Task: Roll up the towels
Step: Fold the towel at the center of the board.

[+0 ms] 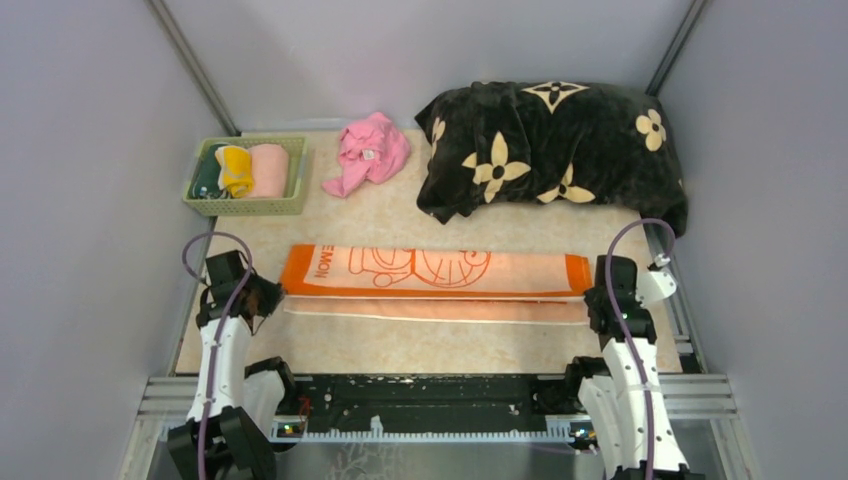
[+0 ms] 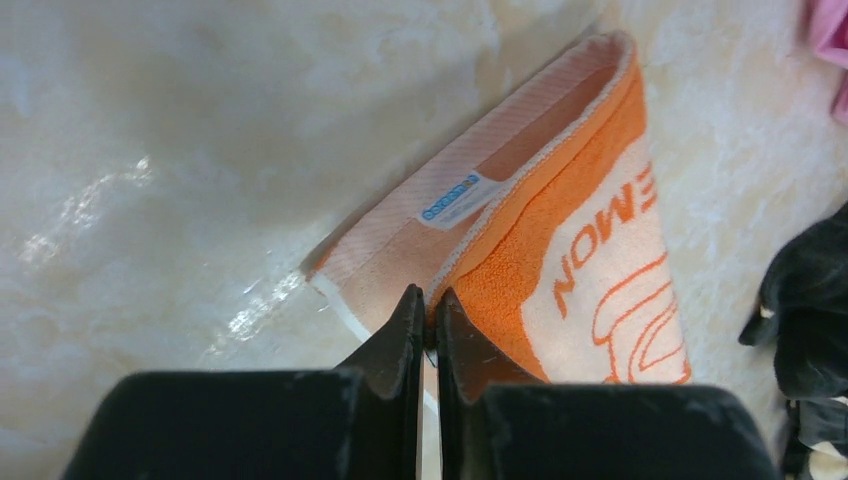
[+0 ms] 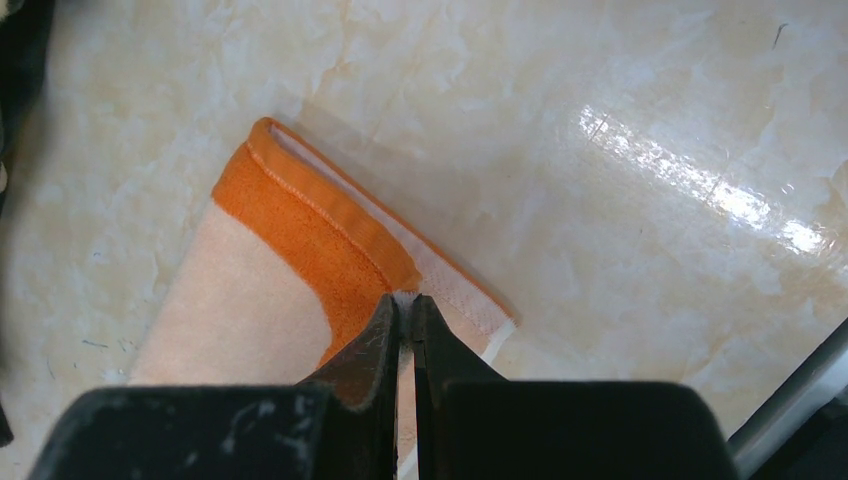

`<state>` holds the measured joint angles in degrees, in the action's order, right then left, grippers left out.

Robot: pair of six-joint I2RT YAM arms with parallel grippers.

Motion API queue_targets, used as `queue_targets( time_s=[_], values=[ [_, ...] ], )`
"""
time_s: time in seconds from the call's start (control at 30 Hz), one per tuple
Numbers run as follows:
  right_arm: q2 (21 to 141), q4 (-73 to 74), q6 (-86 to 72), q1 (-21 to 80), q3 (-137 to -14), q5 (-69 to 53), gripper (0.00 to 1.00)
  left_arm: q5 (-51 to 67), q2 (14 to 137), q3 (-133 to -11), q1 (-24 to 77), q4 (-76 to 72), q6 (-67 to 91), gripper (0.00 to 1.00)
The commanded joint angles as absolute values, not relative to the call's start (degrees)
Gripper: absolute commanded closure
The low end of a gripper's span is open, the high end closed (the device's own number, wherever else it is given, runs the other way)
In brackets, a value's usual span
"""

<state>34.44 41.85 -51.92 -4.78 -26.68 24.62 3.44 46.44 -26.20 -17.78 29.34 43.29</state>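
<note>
On the beige marbled table [image 1: 400, 345], in the top external view, a peach towel [image 1: 430, 270] with an orange border and an orange cartoon drawing is laid out as a long band folded lengthwise, stretched across the near half between the two arms. Its left end is met by the left gripper [image 1: 270, 297] and its right end by the right gripper [image 1: 592, 297]. At the far left a green basket [image 1: 245, 208] is seen, with rolled towels [image 1: 240, 170] packed side by side in it. Just right of the basket a crumpled pink cloth [image 1: 370, 150] is lying, and a black blanket [image 1: 560, 140] with beige flowers is heaped at the far right.

In the left wrist view, the left gripper [image 2: 428, 300] is seen pinched narrow on the near corner of the peach towel [image 2: 560, 220], the cloth's edge caught between the jaws. Orange letters "EMON" are printed on the upper layer, and a small label [image 2: 450, 200] with blue print is sewn to the layer below. The pink cloth [image 2: 828, 35] is cut off at the top right, and the black blanket [image 2: 805, 320] at the right edge.

In the right wrist view, the right gripper [image 3: 405, 305] is closed tight on the opposite corner of the peach towel [image 3: 240, 300], a pale strip of cloth showing between the jaws. The orange border [image 3: 320, 220] is folded over a paler layer, and bare table [image 3: 600, 150] is seen beyond.
</note>
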Motion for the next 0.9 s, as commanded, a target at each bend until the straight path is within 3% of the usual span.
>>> queue_targets(
  time_s=[0.0, 0.43, 0.6, 0.77, 0.87],
  values=[
    [36.47, 41.48, -54.63, -5.49, -25.93, 26.71, 1.00, -0.77, 46.52, -23.93, -18.28, 31.00, 47.56, 0.92],
    [37.12, 39.43, -58.01, -5.45, -20.87, 24.74, 1.00, -4.83, 46.52, -22.18, -18.28, 31.54, 49.83, 0.88],
    [37.84, 39.23, -57.80, -5.45, -20.71, 23.30, 1.00, -4.60, 46.72, -21.96, -18.28, 32.54, 51.04, 0.77],
    [34.94, 40.15, -55.42, -5.45, -23.55, 23.10, 0.80, -4.72, 45.88, -24.62, -18.28, 34.71, 51.01, 0.52],
    [33.21, 40.83, -54.24, -5.41, -25.60, 22.95, 0.70, -5.22, 45.15, -26.40, -18.28, 36.21, 50.82, 0.47]
  ],
)
